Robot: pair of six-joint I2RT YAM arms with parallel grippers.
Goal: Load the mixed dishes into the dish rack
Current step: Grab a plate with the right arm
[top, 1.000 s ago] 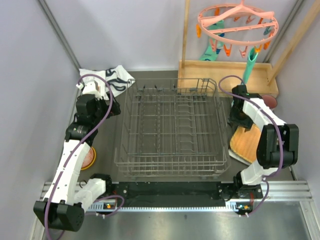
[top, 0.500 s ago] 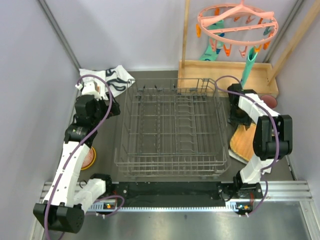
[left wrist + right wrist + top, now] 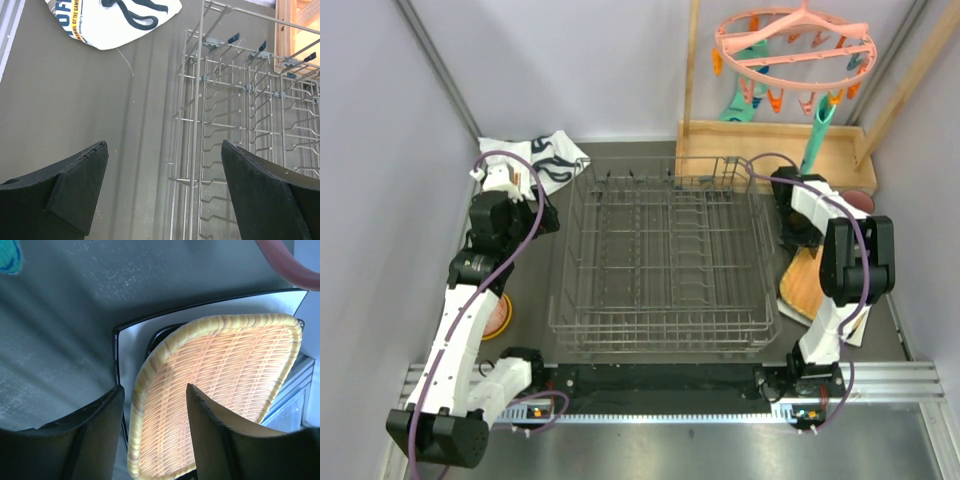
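Directly beneath the right gripper (image 3: 155,390), the yellow woven rounded-square plate (image 3: 220,385) is lying flat on top of a black-rimmed square plate (image 3: 127,347), with the large grey wire dish rack (image 3: 660,260) sitting just off to that gripper's left. Its jaws are standing apart and gripping nothing: one finger is hanging outside the woven rim, the other over the plate's inner face. The rim's near edge is running between them, crosswise to the closing direction (so a squeeze would likely pinch that edge rather than slide along it). The plate is near-square, so no long axis is deciding the approach; what matters is the rim line between the fingers.

Across the rack, the left gripper (image 3: 164,145) is hovering over the bare grey table (image 3: 75,100) beside the rack's left wall, spread wide and empty-handed. With the whole rack between it and this stack, the right arm is plainly the nearer one for the pick.
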